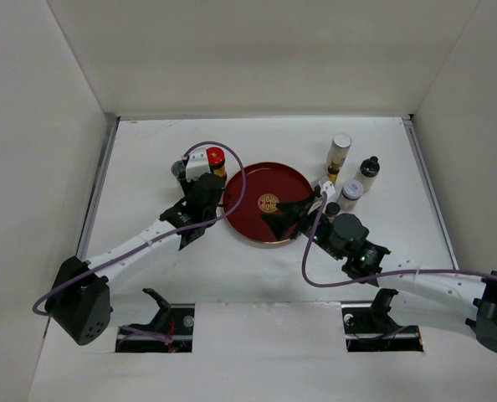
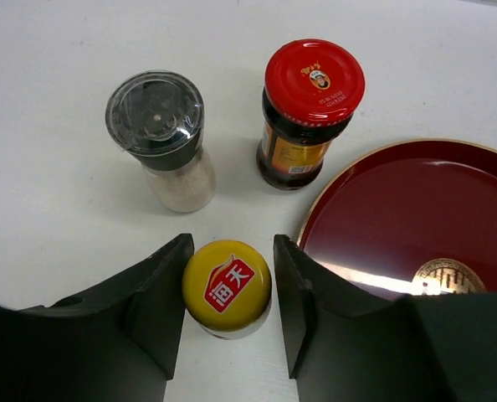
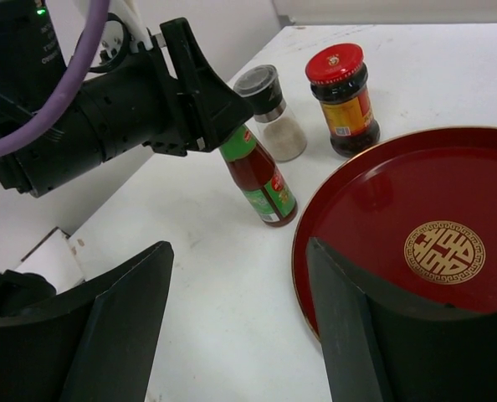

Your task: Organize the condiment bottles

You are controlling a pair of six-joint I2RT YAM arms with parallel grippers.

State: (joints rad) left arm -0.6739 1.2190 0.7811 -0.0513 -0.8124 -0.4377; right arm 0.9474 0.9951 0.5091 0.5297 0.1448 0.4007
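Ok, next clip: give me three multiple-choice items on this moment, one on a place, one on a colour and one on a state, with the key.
1. Relative to the round dark-red tray, where is the dark glass jar with the red lid?
A. on the tray
B. on the white table, just outside the tray's rim
C. lying on its side

2. What colour is the cap of the green-labelled sauce bottle between the jaws of the left gripper?
A. black
B. silver
C. yellow

3. How are the jaws of the right gripper?
A. open and empty
B. shut on a bottle
C. out of view

Key:
1 B: the jar stands upright on the table beside the rim.
2 C: the left wrist view looks straight down on a yellow cap.
3 A: only table and tray show between the spread jaws.
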